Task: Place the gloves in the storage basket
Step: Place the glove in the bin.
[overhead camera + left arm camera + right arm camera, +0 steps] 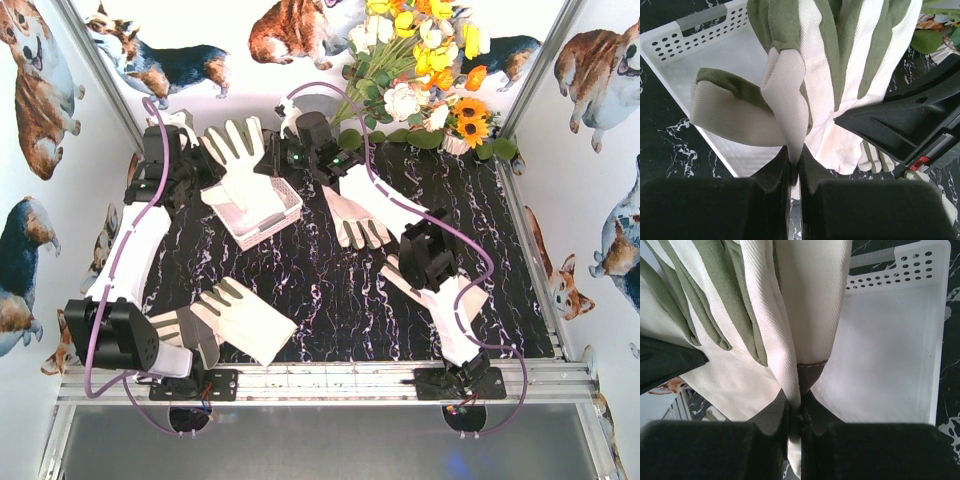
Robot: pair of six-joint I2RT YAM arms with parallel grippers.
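One cream-white glove [238, 160] with dark finger patches hangs over the white slotted storage basket [292, 203] at the back left, held from both sides. My left gripper [204, 165] is shut on its left edge; the left wrist view shows the jaws [794, 160] pinching a fold of the glove [810, 75] above the basket [670, 45]. My right gripper [286, 155] is shut on its right edge; the right wrist view shows the jaws [800, 407] pinching the glove [805, 305] beside the basket [939, 340]. At least four other gloves lie on the table: one centre [355, 212], two front left [240, 315], one under the right arm [462, 297].
A bunch of artificial flowers [420, 60] lies at the back right. Walls with dog pictures close in the table on three sides. The right arm's black body [900, 120] is close to the left gripper. The dark marbled table [340, 290] runs to a metal rail at the front.
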